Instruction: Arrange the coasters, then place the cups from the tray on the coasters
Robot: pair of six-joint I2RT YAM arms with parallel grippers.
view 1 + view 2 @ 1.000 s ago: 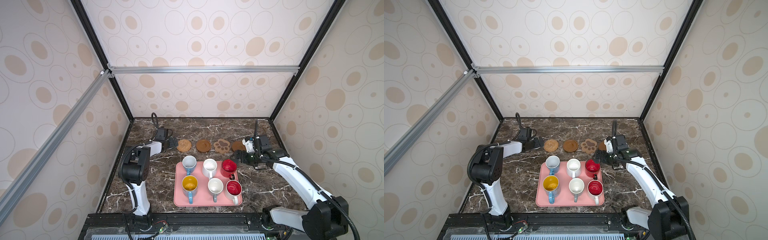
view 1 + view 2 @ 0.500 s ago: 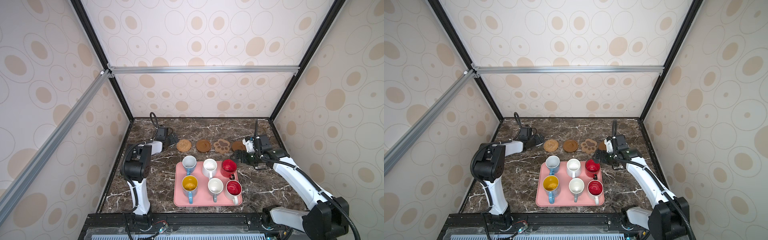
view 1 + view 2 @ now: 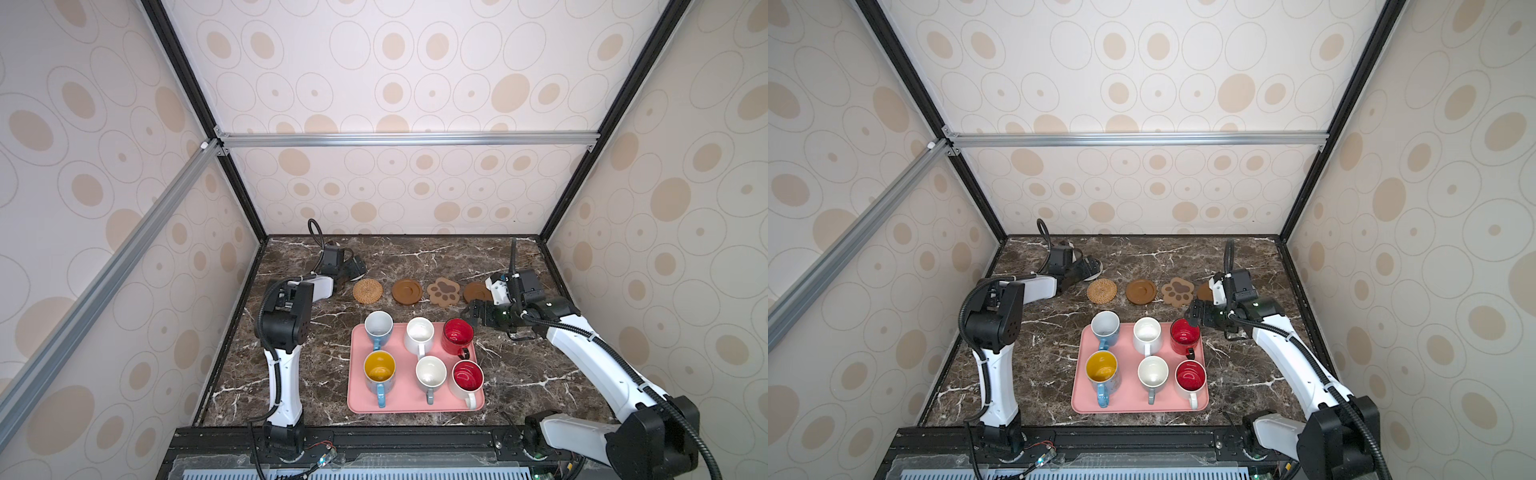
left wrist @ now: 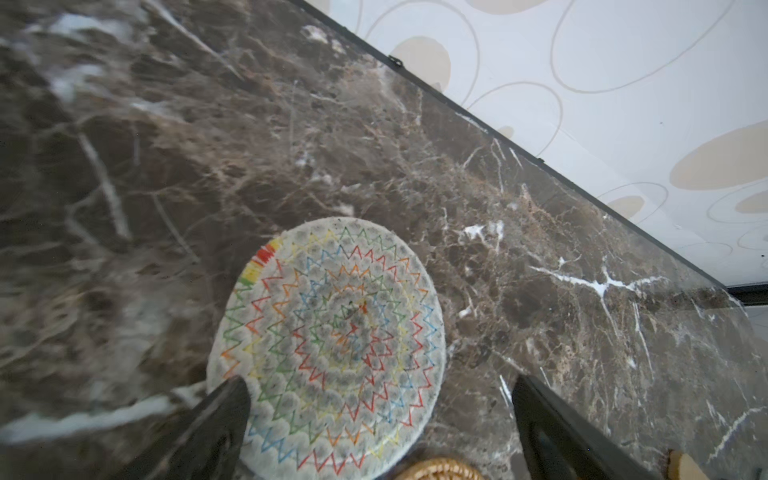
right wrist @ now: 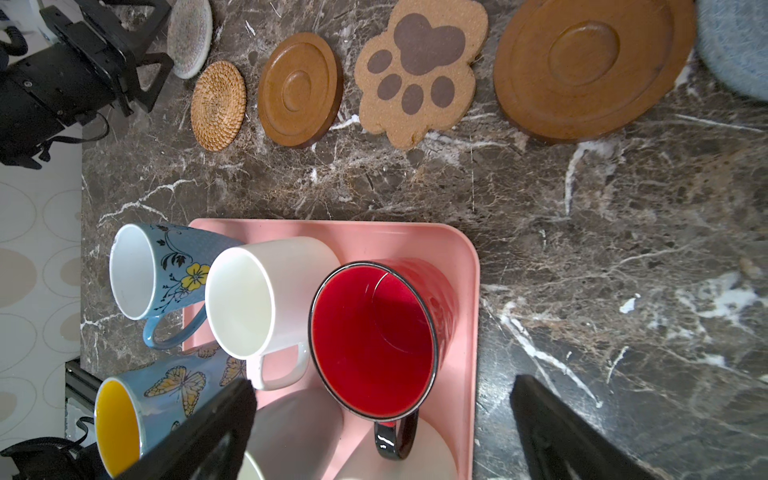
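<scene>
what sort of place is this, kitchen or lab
Probably a lab robot cell: circle-patterned wall panels on an aluminium frame box in a brown marble-look tabletop, with two white-and-black robot arms mounted at its front.

I count one pink tray and six mugs: one blue mug with white inside, one blue mug with yellow inside, one white mug, one grey mug with white inside, one all-red mug and one white mug with red inside. The coasters come to six: one woven coaster, one rattan coaster, two brown discs, one paw-shaped coaster and, cut off by the frame edge, what seems to be a pale blue-grey coaster.
</scene>
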